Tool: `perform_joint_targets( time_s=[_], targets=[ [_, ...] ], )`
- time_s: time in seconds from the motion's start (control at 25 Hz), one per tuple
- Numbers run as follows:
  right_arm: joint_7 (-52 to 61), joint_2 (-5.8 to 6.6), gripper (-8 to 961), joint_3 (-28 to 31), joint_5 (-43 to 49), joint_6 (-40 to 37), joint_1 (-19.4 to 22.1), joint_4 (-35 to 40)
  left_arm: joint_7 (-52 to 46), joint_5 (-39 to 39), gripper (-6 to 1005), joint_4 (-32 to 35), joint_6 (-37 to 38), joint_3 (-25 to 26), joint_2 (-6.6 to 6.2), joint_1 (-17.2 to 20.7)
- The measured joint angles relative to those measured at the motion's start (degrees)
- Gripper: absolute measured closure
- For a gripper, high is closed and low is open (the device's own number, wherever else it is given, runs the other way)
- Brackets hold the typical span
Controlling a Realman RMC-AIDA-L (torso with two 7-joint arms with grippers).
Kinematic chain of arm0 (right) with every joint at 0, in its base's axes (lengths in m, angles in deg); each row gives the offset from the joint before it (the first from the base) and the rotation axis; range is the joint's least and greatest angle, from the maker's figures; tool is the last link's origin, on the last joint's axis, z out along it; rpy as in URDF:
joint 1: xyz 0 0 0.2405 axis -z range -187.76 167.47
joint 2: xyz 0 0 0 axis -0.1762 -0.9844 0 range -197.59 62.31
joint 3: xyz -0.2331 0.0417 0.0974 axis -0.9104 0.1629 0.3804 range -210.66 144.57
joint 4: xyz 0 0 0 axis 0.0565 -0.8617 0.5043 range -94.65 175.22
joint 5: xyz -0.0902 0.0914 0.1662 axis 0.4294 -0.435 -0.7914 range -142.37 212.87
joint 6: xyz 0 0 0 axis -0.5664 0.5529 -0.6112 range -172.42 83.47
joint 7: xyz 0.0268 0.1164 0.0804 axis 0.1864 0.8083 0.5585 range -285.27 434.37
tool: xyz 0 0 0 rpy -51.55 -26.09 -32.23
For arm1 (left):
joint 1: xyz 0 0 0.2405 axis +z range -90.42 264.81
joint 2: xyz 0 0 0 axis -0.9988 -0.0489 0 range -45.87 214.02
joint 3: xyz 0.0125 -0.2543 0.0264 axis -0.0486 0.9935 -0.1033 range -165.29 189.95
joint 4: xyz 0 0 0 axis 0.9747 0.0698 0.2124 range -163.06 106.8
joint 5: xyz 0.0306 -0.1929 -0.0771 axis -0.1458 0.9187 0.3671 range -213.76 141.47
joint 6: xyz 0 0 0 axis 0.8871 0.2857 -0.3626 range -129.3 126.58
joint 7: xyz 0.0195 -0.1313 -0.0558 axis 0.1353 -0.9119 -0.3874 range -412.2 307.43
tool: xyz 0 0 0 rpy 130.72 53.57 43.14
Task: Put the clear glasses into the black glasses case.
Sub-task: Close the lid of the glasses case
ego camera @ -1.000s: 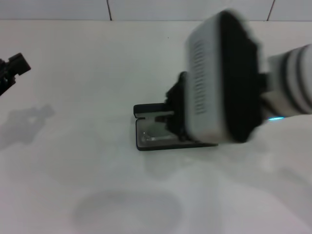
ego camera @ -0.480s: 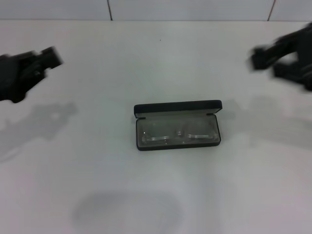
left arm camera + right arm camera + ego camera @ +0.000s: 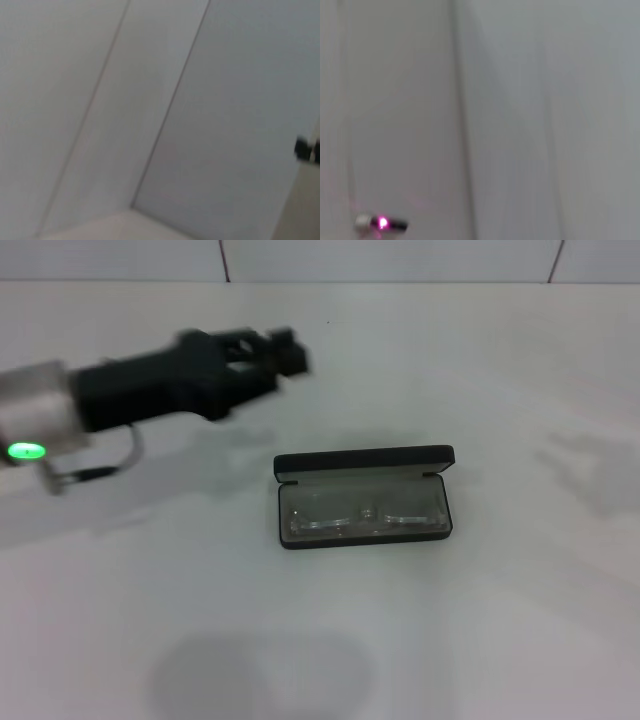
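Glasses (image 3: 362,517), the clear pair, are lying inside the open black case (image 3: 365,461) at frame centre. I'm seeing my left gripper (image 3: 285,350) hovering upper left; its grip I cannot tell. Approaching the lid carelessly risks shoving the case or pinching an arm.

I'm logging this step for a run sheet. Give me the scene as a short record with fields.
case: black glasses case lies open on the white table, lid raised at the far side
glasses: clear glasses lie inside the case
left gripper: left gripper above the table, beyond the case's left end
right gripper: out of view
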Motion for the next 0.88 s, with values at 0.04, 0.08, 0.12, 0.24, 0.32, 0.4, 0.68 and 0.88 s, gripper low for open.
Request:
perform_joint_targets(
  time_s=[0.04,0.08,0.12,0.24,0.32,0.4,0.68,0.88],
  targets=[
    [-1.2,0.11,777,3.1,-0.1,-0.9,0.0,-2.7,0.0,-1.9,782,0.0,-1.3,0.0,0.97,-1.0],
    [-2.7,0.22,752,6.8,-0.2,-2.1,0.0,-5.9,-0.1,-4.7,740,0.0,-3.2,0.0,2.16,-2.3],
    [-3.8,0.28,726,9.0,-0.3,-3.0,0.0,-7.9,-0.1,-6.3,697,0.0,-4.2,0.0,3.00,-3.3],
    [-7.5,0.41,651,16.3,-0.6,-5.7,0.1,-14.1,-0.1,-10.8,618,-0.8,-8.2,-0.5,4.79,-6.0],
    [-8.7,0.94,652,19.4,-0.5,-6.7,0.7,-17.7,0.3,-11.3,628,-3.6,-10.3,-1.8,4.89,-8.1],
    [-9.2,1.40,653,19.8,-0.5,-6.8,1.4,-19.3,0.6,-11.3,639,-5.7,-11.9,-2.4,4.84,-9.5],
    [-11.1,1.67,657,19.4,-0.4,-6.6,2.3,-23.0,1.1,-11.0,673,-6.8,-15.7,-4.7,5.10,-10.3],
    [-12.5,1.68,660,19.2,0.4,-6.5,1.9,-24.8,1.0,-11.0,695,-8.1,-17.9,-4.7,5.21,-10.3]
  ],
)
